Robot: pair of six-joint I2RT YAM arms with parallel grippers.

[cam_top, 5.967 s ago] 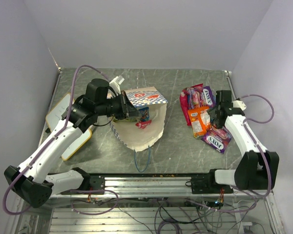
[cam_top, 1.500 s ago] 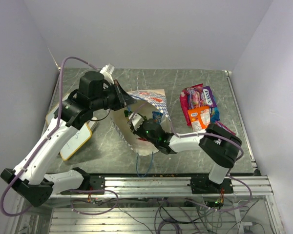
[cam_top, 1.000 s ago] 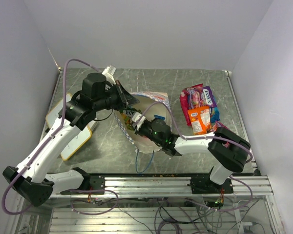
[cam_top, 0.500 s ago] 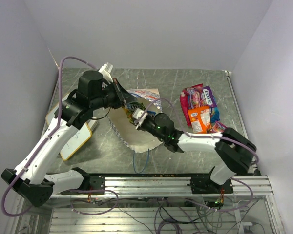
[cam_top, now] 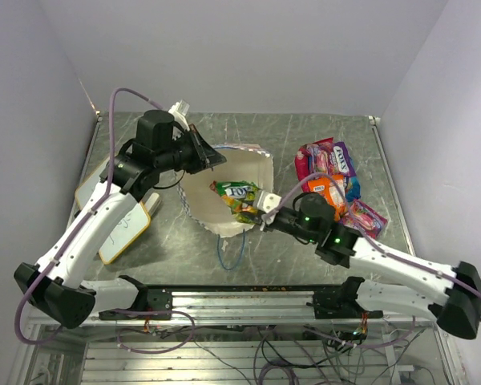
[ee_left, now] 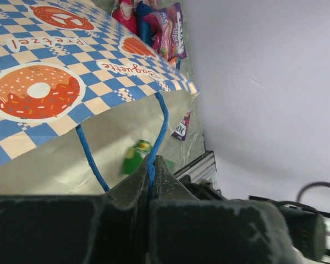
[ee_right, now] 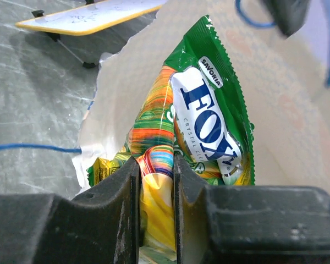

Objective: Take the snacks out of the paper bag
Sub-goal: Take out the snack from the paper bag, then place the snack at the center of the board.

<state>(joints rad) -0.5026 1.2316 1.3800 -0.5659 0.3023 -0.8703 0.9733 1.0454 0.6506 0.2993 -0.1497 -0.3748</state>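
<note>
Pinching the lower end of a glossy green-and-rainbow crinkly packet (ee_right: 209, 110), our right gripper (ee_right: 155, 165) has it clamped over the open inside of the large cream-tan paper bag (cam_top: 196, 199) with the blue-and-white checkered band. Our left gripper (ee_left: 152, 171) is closed on a thin blue cord handle (ee_left: 161, 126), lifting the bag's mouth. We judge one extraction to be under way. Next we must draw the packet clear and carry it to the heap of pink, purple and orange packets (cam_top: 329, 172), well apart on the right.
</note>
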